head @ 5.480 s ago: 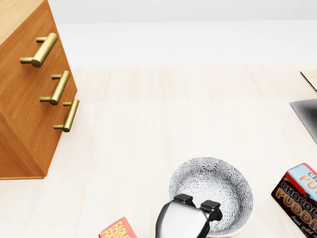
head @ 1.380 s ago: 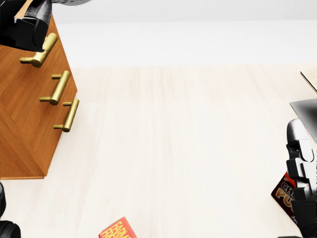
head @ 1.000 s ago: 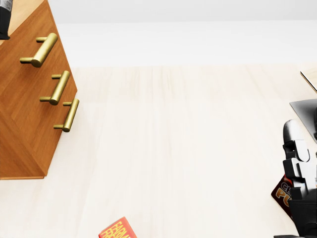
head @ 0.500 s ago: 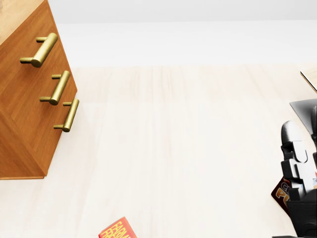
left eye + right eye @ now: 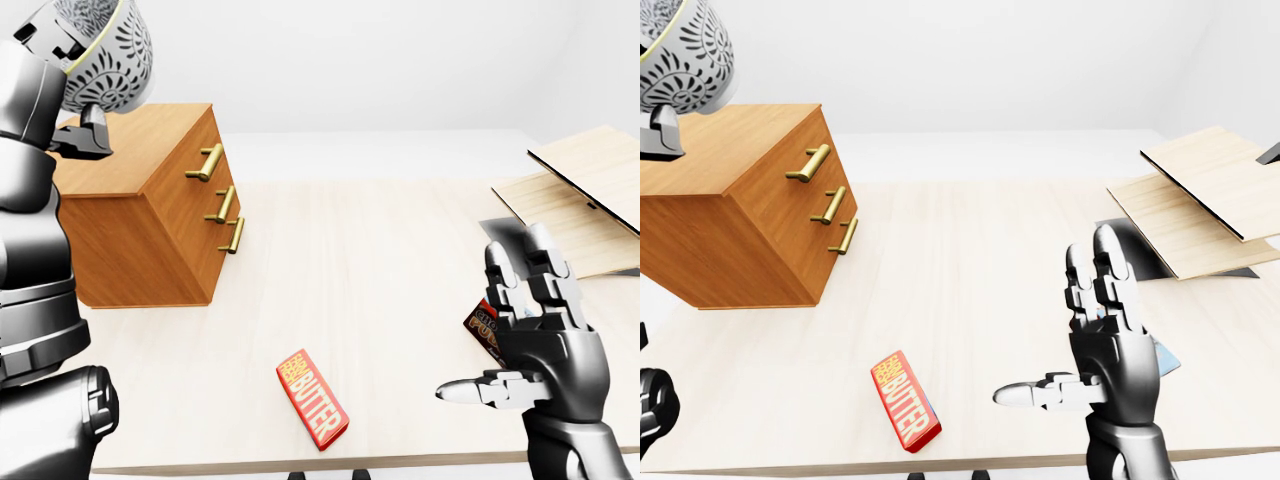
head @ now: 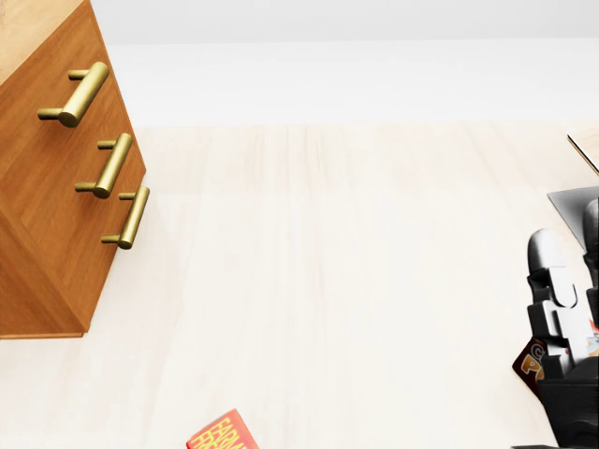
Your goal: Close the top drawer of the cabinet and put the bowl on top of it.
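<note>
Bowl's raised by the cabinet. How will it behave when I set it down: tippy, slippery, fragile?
The bowl looks rigid and ceramic-like, so probably fragile if dropped. It hangs tilted in the left hand; landing rim-first, it may rock or roll. The cabinet top looks flat, so set level it should sit.

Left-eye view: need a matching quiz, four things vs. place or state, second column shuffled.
1. bowl
2. cabinet
3. butter box
4. right hand

a. open, fingers spread
b. lying flat, bottom centre of view
c. raised, top left of view
d. wooden, all three drawers flush

Pairs: 1-c, 2-d, 3-b, 4-a
</note>
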### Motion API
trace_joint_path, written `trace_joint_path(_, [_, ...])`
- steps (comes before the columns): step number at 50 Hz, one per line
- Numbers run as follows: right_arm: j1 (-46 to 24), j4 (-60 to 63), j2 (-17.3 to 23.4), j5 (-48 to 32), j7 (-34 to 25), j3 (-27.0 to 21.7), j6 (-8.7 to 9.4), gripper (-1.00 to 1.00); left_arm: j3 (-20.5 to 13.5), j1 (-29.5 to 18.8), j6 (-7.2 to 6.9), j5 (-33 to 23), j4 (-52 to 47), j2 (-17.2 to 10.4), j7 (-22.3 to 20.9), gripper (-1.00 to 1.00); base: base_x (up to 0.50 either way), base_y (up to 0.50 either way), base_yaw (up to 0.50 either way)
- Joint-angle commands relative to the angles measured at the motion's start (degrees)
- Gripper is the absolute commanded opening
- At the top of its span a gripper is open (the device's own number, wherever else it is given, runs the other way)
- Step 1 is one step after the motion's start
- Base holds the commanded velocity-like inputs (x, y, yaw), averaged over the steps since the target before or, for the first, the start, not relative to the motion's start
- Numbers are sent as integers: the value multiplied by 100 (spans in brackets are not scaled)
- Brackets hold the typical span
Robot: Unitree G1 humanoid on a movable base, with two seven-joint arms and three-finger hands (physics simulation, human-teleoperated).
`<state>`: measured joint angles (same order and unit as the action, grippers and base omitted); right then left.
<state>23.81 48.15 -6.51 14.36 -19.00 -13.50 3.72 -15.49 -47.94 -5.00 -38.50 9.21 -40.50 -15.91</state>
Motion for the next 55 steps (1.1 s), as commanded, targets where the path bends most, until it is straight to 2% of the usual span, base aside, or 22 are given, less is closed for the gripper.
trace_joint_path(1, [18,-21,20,-19,23,38,-42,100,178,-348,0,-205,1092,-61,627,-100,0,0,0])
trace_joint_path(11, [-31,-39,39,-16,53,18,-10,100,300,-1030,0,-267,2377,-176,1093,-100,0,0,0])
trace_joint_path(14, [-34,-40,40,-15,53,16,-9,100,307,-1045,0,-260,2410,-181,1107,-100,0,0,0])
trace_joint_path(15, [-52,-54,44,-15,58,10,-5,100,366,-1145,0,-295,2703,-170,1285,-100,0,0,0])
trace_joint_path(27, [-34,-91,53,-48,66,62,-64,100,540,-1606,0,-466,3649,-185,1649,-100,0,0,0])
trace_joint_path(35, [-54,-119,61,-74,83,83,-72,100,587,-1679,0,-435,4021,-151,1819,-100,0,0,0])
trace_joint_path(49, [-22,-97,60,-59,74,83,-74,100,744,-1848,0,-561,4907,-63,2369,-100,0,0,0])
trace_joint_path(55, [-32,-117,63,-71,80,94,-84,100,783,-1830,0,-560,5039,-27,2441,-100,0,0,0])
